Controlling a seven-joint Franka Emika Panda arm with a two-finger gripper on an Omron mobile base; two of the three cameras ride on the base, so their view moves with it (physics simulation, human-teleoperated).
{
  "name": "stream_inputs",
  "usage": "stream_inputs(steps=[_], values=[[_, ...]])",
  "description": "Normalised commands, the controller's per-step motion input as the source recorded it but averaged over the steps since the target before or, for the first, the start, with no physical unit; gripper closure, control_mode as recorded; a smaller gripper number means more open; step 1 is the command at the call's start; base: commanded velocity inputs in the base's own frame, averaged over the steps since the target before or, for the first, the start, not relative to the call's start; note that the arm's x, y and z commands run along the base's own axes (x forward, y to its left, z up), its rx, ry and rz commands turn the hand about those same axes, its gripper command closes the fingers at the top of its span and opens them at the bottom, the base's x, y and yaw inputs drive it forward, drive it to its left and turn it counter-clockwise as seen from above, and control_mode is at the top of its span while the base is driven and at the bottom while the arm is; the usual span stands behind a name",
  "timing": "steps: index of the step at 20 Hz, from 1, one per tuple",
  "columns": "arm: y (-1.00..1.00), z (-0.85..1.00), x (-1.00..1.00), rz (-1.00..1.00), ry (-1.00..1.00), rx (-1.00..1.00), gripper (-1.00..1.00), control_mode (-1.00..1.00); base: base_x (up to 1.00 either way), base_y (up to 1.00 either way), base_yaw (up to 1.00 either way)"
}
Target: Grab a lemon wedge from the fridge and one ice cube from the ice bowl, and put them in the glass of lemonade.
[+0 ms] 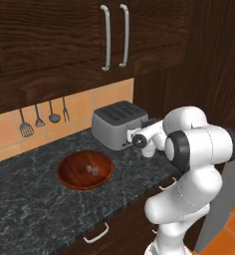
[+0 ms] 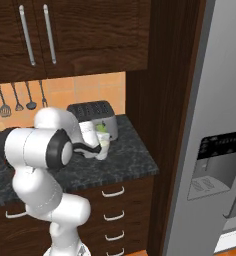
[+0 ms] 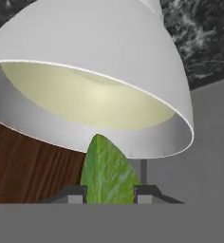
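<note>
Hand view, nearest first: the gripper (image 3: 109, 194) has its two dark tips set on either side of the lemon wedge (image 3: 107, 171), a green-yellow leaf-shaped piece standing upright between them; jaws are narrowed onto it, wedge held. Directly beyond the wedge sits the glass of lemonade (image 3: 133, 61), its white rim close to the wedge's upper point, pale yellow-green liquid visible inside; whether wedge and rim touch cannot be told. Dark wood shows at lower left behind the cup, black-flecked counter at upper right. Right base view: the white arm bends forward over the dark marble counter (image 2: 125, 162), and the gripper (image 2: 103, 134) holds the small green wedge (image 2: 101, 128) just above the mouth of the whitish cup (image 2: 102, 149), which stands on the counter in front of the grey toaster (image 2: 92, 112). The steel fridge (image 2: 215, 110) with its black dispenser panel stands to the right, past a dark wood panel. Left base view: the ice bowl (image 1: 84, 170), reddish-brown wood, rests on the counter left of the arm, with pale ice cubes (image 1: 93, 170) near its centre; behind it the toaster (image 1: 118, 122), then hanging utensils (image 1: 42, 117) on the orange tile wall.
</note>
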Motion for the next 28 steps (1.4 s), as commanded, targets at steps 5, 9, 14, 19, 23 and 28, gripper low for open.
stream_inputs(steps=[5, 9, 14, 19, 23, 28], values=[[0.0, -0.17, -0.94, 0.0, 0.0, 0.0, -1.0, -1.0, 0.0, 0.0, 0.0], [0.0, -0.03, 0.03, 0.0, 0.0, 0.0, -1.0, -1.0, 0.0, 0.0, 0.0], [0.0, 0.03, 0.36, 0.0, 0.0, 0.0, -1.0, -1.0, 0.0, 0.0, 0.0], [0.01, 0.51, -0.55, 0.0, -0.04, -0.01, -1.0, -1.0, 0.0, 0.0, 0.0], [0.0, 1.0, -0.99, 0.03, 0.0, 0.09, -1.0, -1.0, 0.0, 0.0, 0.0], [0.25, 1.0, -0.57, 0.0, 0.0, 0.17, -1.0, -1.0, 0.0, 0.0, 0.0]])
